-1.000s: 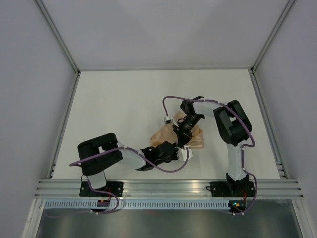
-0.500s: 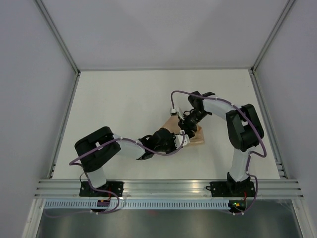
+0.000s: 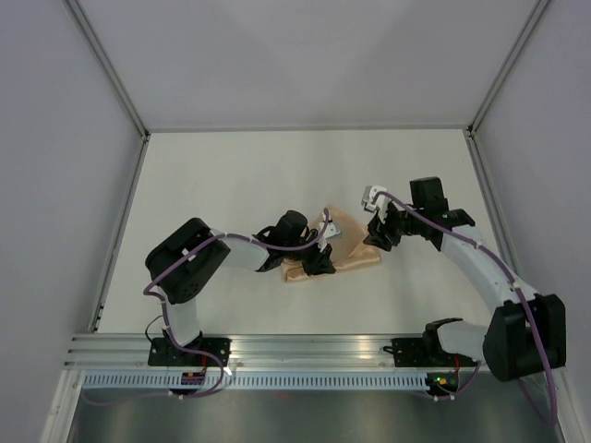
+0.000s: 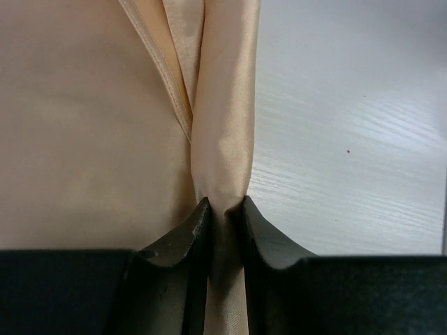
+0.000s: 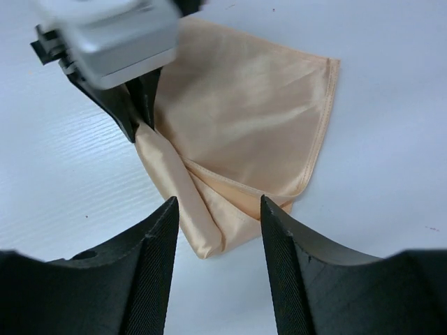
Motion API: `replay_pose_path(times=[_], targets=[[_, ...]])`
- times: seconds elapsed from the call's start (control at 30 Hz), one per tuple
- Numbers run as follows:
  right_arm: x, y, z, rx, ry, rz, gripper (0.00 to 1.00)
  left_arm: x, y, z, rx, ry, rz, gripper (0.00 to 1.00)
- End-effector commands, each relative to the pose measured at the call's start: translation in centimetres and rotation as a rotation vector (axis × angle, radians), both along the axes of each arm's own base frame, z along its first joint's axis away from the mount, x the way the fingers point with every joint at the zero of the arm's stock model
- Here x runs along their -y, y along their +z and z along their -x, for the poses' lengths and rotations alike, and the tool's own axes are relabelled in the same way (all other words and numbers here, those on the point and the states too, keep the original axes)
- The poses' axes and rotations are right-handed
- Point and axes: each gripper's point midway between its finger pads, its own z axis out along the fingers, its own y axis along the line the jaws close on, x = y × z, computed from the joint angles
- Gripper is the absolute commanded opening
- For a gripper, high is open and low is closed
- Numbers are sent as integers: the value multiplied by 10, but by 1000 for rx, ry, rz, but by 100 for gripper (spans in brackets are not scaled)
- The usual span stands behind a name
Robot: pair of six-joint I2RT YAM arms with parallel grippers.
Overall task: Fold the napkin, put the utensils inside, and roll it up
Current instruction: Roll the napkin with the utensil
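1. At centre of the table [image 3: 231, 185]: thin peach-orange cloth napkin [image 3: 355, 254], part-folded; left gripper [image 4: 222, 208] pinches its bunched edge.
2. Right gripper [image 3: 380, 231], spread, hovers at napkin's 3 o'clock.
3. Lay fold flat, hems aligned, before release.

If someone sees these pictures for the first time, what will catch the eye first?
The thin peach-orange cloth napkin stands out, lying partly folded on the white table, a little right of centre. The left gripper is shut on a bunched edge of it, the cloth squeezed between its jaws. The right gripper hangs open at the napkin's right end, holding nothing.
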Motion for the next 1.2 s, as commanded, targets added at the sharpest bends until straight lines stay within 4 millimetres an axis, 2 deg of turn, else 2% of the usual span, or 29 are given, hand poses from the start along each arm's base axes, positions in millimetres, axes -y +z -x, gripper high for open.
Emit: replay_pose_path(times=[0.0, 0.03, 0.07, 0.13, 0.17, 0.2, 0.27, 0.4, 0.67, 1.0, 1.1, 1.17], targets=[[0, 12, -4, 232, 17, 21, 56, -25, -44, 45, -360, -38, -110, 2], [-5, 8, 2, 245, 46, 36, 56, -25, -42, 50, -416, -47, -101, 2], [-4, -4, 9, 246, 60, 65, 56, -28, -48, 52, -461, -38, -116, 2], [-13, -13, 23, 272, 113, 85, 56, -25, -46, 54, -504, -56, -99, 2], [-12, -30, 33, 255, 120, 106, 56, -26, -49, 55, -526, -53, -108, 2], [-16, -28, 32, 311, 127, 107, 57, -24, -51, 54, -544, -48, -112, 2], [-22, -51, 45, 342, 160, 173, 57, -23, -51, 57, -580, -52, -108, 2], [-32, -74, 59, 379, 214, 251, 57, -23, -55, 58, -615, -42, -122, 2], [-48, -78, 67, 395, 249, 264, 57, -24, -61, 58, -653, -19, -143, 2], [-57, -104, 82, 361, 321, 328, 57, -25, -64, 55, -658, -4, -156, 2], [-59, -112, 83, 342, 328, 342, 54, -26, -64, 54, -661, 0, -158, 2], [-59, -116, 84, 325, 331, 355, 47, -25, -63, 53, -660, 5, -158, 2]])
